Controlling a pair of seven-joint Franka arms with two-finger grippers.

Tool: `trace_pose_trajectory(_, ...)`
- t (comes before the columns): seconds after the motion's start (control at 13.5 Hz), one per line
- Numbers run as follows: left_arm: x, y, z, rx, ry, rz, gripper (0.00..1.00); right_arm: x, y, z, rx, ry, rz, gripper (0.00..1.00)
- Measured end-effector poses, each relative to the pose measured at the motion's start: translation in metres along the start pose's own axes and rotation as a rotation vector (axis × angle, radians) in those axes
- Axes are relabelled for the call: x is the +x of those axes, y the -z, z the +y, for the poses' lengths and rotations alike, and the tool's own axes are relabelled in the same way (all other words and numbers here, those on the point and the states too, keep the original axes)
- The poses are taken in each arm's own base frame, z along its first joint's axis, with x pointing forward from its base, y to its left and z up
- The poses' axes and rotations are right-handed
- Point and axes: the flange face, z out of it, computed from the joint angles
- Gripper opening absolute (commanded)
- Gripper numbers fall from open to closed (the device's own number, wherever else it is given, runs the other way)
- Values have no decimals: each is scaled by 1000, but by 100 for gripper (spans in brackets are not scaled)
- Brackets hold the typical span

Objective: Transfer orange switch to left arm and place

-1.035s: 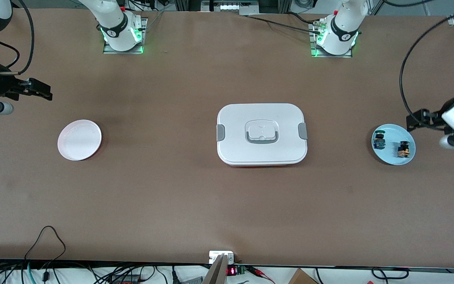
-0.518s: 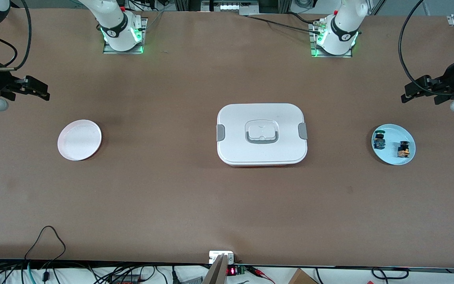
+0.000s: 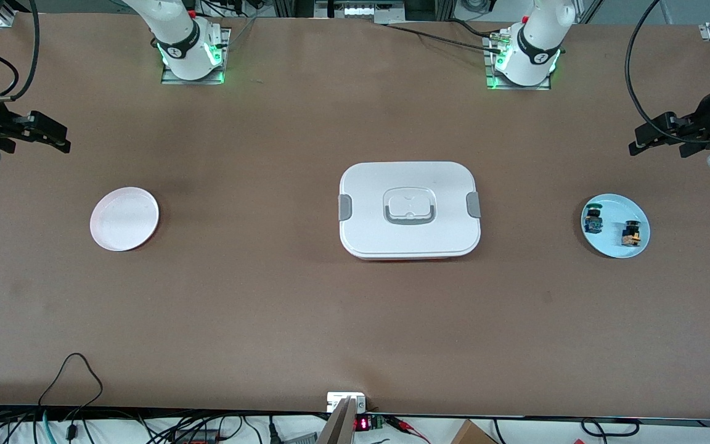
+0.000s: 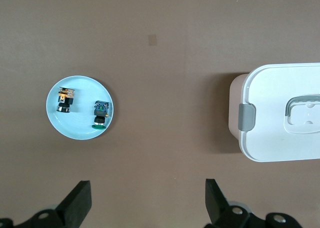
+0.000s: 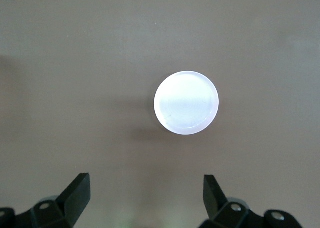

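Observation:
The orange switch [image 3: 631, 233] [image 4: 65, 99] lies on a light blue plate [image 3: 614, 209] [image 4: 80, 128] at the left arm's end of the table, beside a blue-bodied switch with a green cap [image 3: 592, 220] [image 4: 100, 114]. The white box [image 3: 367, 203] [image 4: 280, 133] stands at mid-table with its lid clipped on. My left gripper [image 3: 641, 139] [image 4: 147, 198] hangs open and empty over bare table close to the blue plate. Over bare table near the pink plate [image 3: 124, 218] [image 5: 186, 102], my right gripper [image 3: 59, 137] [image 5: 146, 193] is open and empty too.
Both arm bases stand along the table edge farthest from the front camera. Cables and a small electronics board [image 3: 347, 402] lie at the edge nearest that camera. Brown tabletop lies bare between the box and each plate.
The left gripper has risen and drawn back from the blue plate's edge, then nearly settled. The right gripper has drifted a little toward its end of the table. Both stay open.

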Motion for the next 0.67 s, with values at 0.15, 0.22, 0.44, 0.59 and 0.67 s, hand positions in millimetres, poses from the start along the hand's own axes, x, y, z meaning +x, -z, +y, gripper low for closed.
trace_pose_trajectory(0.15, 0, 0, -1, 0, 2, 0, 100, 0, 0, 0, 1, 1, -2, 100)
trace_pose_trajectory(0.22, 0, 0, -3, 0, 5, 0, 100, 0, 0, 0, 1, 1, -2, 100)
trace_pose_trajectory(0.44, 0, 1, -8, -1, 15, 1, 100, 0, 0, -1, 1, 1, -4, 100)
trace_pose_trajectory(0.59, -1, 3, -9, 4, 16, 6, 100, 0, 0, -1, 1, 2, -4, 100)
trace_pose_trajectory(0.67, -1, 5, -9, 6, 16, 12, 100, 0, 0, -2, 1, 3, -4, 100)
